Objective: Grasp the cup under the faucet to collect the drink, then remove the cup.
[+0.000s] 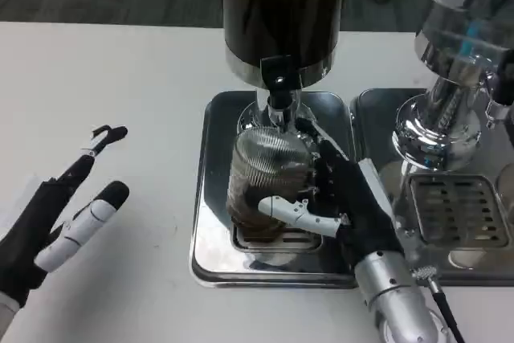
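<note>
White bench (120, 62): right hand (337, 198) has its fingers (293, 213) wrapped round the cup (265, 174), tilted beneath the faucet (279, 90); left hand (56, 214) hovers spread, well apart.

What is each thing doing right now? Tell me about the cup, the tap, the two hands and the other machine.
Cup: held by the right hand, tilted, on the drip tray below the tap, dark drink at its bottom.
Tap: right above the cup; whether drink is flowing cannot be told.
Right hand: wrapped around the cup.
Left hand: over the table, fingers apart, holding nothing.
Other machine: standing to the right, no cup on its tray.
</note>
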Controlling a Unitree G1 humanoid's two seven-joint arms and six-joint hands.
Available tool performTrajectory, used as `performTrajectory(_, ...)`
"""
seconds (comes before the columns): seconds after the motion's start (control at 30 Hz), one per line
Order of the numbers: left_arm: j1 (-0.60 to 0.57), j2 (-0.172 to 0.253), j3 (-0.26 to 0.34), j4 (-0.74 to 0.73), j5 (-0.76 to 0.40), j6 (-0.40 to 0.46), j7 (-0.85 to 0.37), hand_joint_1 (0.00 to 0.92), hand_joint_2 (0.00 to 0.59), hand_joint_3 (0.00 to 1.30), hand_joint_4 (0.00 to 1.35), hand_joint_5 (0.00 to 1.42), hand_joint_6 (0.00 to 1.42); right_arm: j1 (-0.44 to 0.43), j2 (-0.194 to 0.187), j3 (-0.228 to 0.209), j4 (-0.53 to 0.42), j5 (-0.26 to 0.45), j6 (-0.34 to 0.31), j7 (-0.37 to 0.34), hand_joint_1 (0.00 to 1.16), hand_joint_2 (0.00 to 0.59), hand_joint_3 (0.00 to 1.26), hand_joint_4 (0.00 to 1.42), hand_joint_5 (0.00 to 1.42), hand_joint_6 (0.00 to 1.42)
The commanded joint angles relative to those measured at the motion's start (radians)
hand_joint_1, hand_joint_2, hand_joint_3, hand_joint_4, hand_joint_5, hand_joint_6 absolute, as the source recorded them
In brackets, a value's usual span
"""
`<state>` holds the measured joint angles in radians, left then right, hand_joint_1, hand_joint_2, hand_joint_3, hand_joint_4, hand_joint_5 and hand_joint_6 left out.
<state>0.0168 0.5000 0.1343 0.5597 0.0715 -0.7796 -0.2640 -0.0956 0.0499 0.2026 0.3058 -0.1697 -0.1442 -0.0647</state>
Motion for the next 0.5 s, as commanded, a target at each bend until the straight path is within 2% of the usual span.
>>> performTrajectory(0.03,0.000,-0.002,-0.005,-0.004,-0.011,0.005,-0.004,0.000,0.162,0.11,0.00,0.00,0.00,0.024,0.002,-0.002,0.009,-0.011,0.009,-0.015,0.96,0.195,0.13,0.48,0.65,0.92)
performTrajectory(0.33,-0.005,-0.004,-0.009,-0.001,-0.012,0.005,-0.006,0.000,0.162,0.11,0.00,0.00,0.00,0.025,0.007,-0.011,0.010,-0.010,-0.005,-0.037,0.96,0.196,0.17,0.54,0.70,0.98)
performTrajectory(0.5,-0.011,-0.003,-0.016,0.008,-0.014,0.005,-0.015,0.000,0.161,0.11,0.00,0.00,0.00,0.037,0.010,-0.009,-0.009,-0.025,-0.020,-0.068,0.98,0.190,0.19,0.57,0.76,1.07)
